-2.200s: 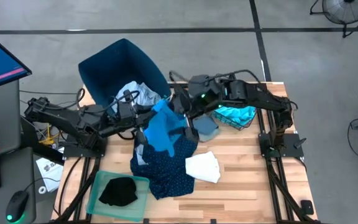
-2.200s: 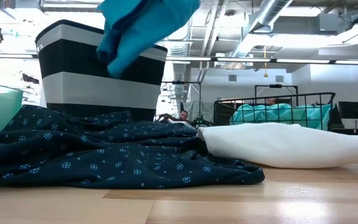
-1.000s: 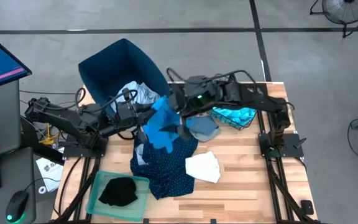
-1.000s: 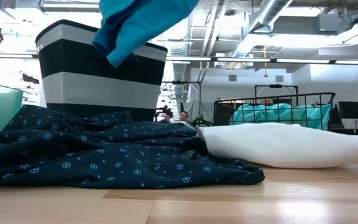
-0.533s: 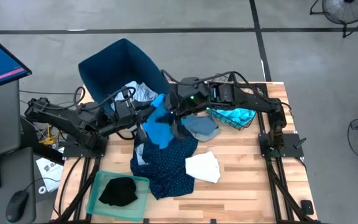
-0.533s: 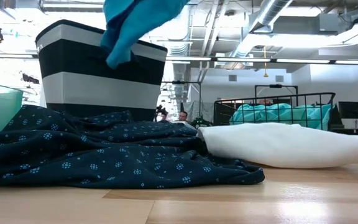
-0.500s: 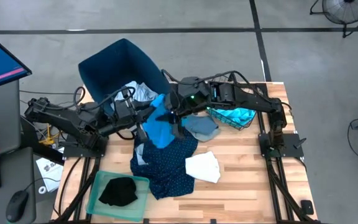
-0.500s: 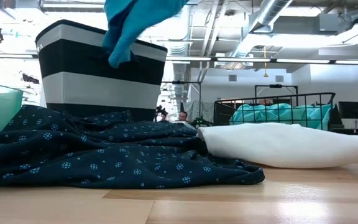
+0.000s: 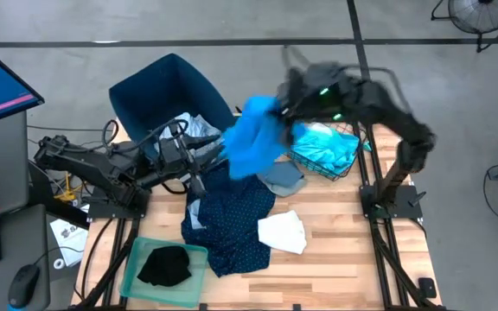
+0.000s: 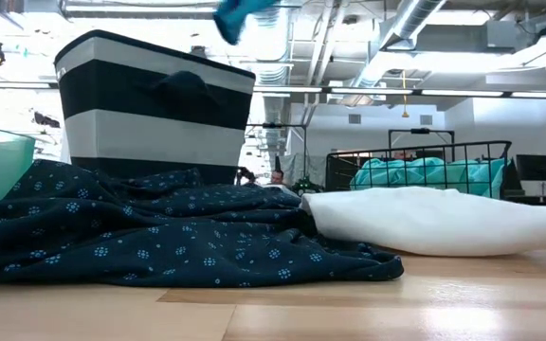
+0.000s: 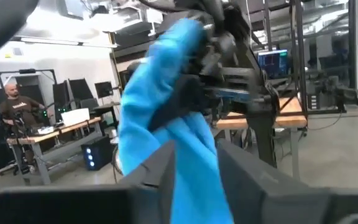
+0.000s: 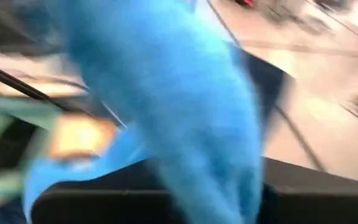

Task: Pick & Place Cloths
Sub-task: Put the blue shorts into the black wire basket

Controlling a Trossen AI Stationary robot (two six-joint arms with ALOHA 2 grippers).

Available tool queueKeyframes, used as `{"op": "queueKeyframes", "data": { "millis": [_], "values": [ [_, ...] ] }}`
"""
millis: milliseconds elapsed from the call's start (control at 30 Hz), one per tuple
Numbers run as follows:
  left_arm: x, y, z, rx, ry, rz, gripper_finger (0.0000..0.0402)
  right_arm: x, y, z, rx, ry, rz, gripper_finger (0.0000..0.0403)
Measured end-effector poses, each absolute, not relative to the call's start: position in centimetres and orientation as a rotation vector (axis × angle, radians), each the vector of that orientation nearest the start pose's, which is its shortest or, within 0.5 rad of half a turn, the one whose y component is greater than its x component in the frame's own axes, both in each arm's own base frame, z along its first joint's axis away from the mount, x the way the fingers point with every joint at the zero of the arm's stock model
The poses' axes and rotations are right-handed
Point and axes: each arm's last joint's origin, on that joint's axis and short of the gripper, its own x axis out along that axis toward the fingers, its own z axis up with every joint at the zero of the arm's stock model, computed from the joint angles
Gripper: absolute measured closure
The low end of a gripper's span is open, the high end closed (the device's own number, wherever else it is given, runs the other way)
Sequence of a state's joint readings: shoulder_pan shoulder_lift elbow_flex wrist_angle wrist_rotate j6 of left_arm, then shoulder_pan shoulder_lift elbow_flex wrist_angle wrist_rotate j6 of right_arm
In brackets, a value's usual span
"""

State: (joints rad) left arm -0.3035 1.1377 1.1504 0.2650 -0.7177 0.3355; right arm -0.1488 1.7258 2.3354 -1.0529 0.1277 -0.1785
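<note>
A bright blue cloth (image 9: 252, 138) hangs in the air above the middle of the table, with my right gripper (image 9: 278, 110) shut on its top. Only the cloth's lowest tip (image 10: 234, 15) shows in the low view. My left gripper (image 9: 197, 174) is left of the cloth, beside the dark blue bin (image 9: 158, 86). Its fingers stand apart in the left wrist view, where the blue cloth (image 11: 166, 124) shows between them (image 11: 194, 152); whether it touches them I cannot tell. A dotted navy cloth (image 9: 232, 220), a white one (image 9: 282, 231) and a grey one (image 9: 282, 180) lie on the table. My right gripper holds a bunched upper part (image 11: 169, 93) of the bright blue cloth, coming at it from the table's right side. One layer or several, I cannot tell. The cloth hangs slack below the fingers, clear of the table and of the other cloths.
The bin holds pale cloths (image 9: 193, 130). A wire basket (image 9: 346, 164) with a turquoise cloth (image 9: 328, 145) stands at the far right. A green tray (image 9: 137, 255) with a black cloth (image 9: 164, 264) is at the near left. Bare wood (image 9: 335, 250) lies near right.
My right gripper has taken hold of the bright blue cloth, then swung quickly up and toward the table's far right. The cloth, which hung at my left gripper, has risen with it until nearly all of it is above the low view. My left arm has kept still.
</note>
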Motion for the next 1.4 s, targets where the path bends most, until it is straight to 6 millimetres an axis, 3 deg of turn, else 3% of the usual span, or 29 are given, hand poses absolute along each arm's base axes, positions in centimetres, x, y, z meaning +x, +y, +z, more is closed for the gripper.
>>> {"op": "queueKeyframes", "data": {
  "millis": [200,367,733,1033,1233,1400],
  "values": [
    [23.7,-5.2,42.7,0.133,-0.143,0.533,0.0218,24.8,-9.9,52.7,-0.179,0.548,-0.501,0.0401],
    [23.5,-4.9,42.6,0.097,-0.129,0.633,0.0199,20.9,-13.4,52.7,-0.125,0.636,-0.665,0.0401],
    [23.5,-5.2,42.6,0.091,-0.131,0.623,0.0218,18.9,-18.9,49.9,0.08,0.817,-0.72,0.0402],
    [23.3,-5.8,42.6,0.093,-0.129,0.597,0.0227,18.9,-20.0,48.2,0.187,0.906,-0.693,0.0403],
    [23.2,-6.2,42.6,0.093,-0.129,0.582,0.0227,17.4,-19.9,44.4,0.211,0.902,-0.732,0.0403],
    [23.2,-6.3,42.5,0.093,-0.127,0.582,0.0228,16.1,-19.9,37.1,0.232,0.829,-0.801,0.0403]
  ]
}}
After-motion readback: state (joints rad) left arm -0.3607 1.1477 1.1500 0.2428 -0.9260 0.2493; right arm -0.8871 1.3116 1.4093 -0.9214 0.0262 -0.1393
